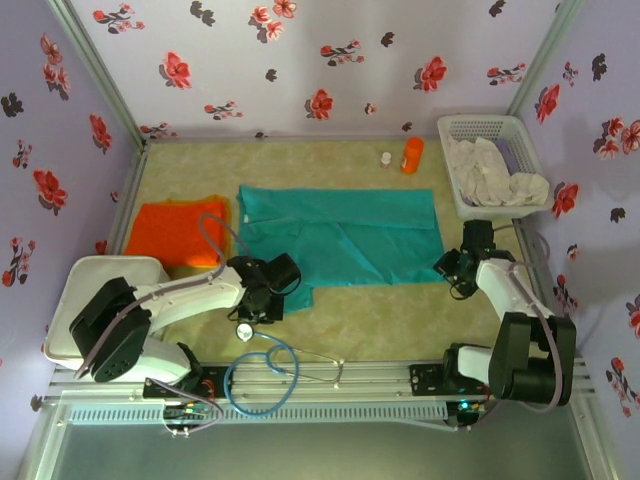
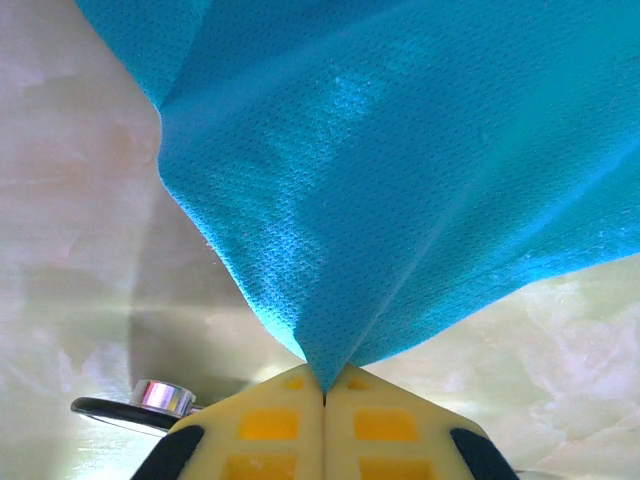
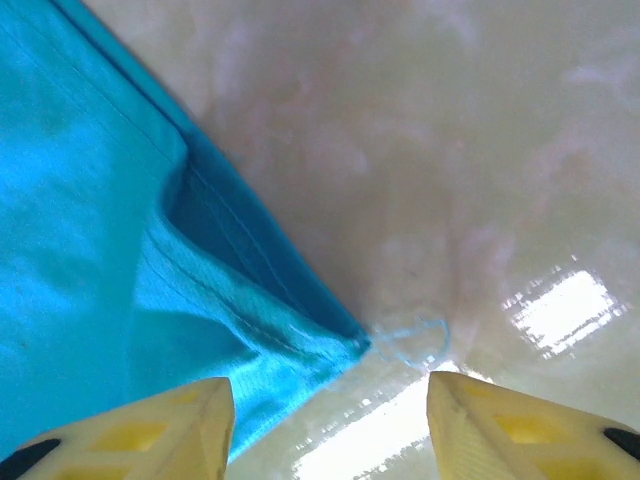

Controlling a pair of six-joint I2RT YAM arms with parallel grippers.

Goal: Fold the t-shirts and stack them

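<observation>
Orange shirt [image 1: 172, 232]: lies folded at far left of the beige table [image 1: 400, 320], just beside the teal one, w/ a narrow strip of table between them.
L gripper [image 1: 268, 288] [image 2: 323, 388]: fingers pressed tight together, pinching a bit of teal cloth at the very tips. Cloth slopes from the pinch in a fan, down to the table (wrist view).
Blue stethoscope [image 1: 262, 375]: loose loop on the table near the arm bases, in front of the L gripper.
Teal shirt [image 1: 345, 235] [image 2: 400, 180] [image 3: 90, 250]: spread mid-table, mostly flat, some creases. Near-left corner is in the L gripper; near-right corner lies on the table w/ its edge turned over.
Orange bottle [image 1: 412, 155]: upright at the back, just past the teal shirt's far-right corner; small white item [image 1: 385, 159] beside it.
R gripper [image 1: 447, 268] [image 3: 328, 388]: fingers well apart, nothing clamped. Teal corner sits between them, closer to the left finger; can't tell if it touches.
White basket [image 1: 520, 130]: far right, back, w/ pale cloths [image 1: 490, 170] piled inside.
</observation>
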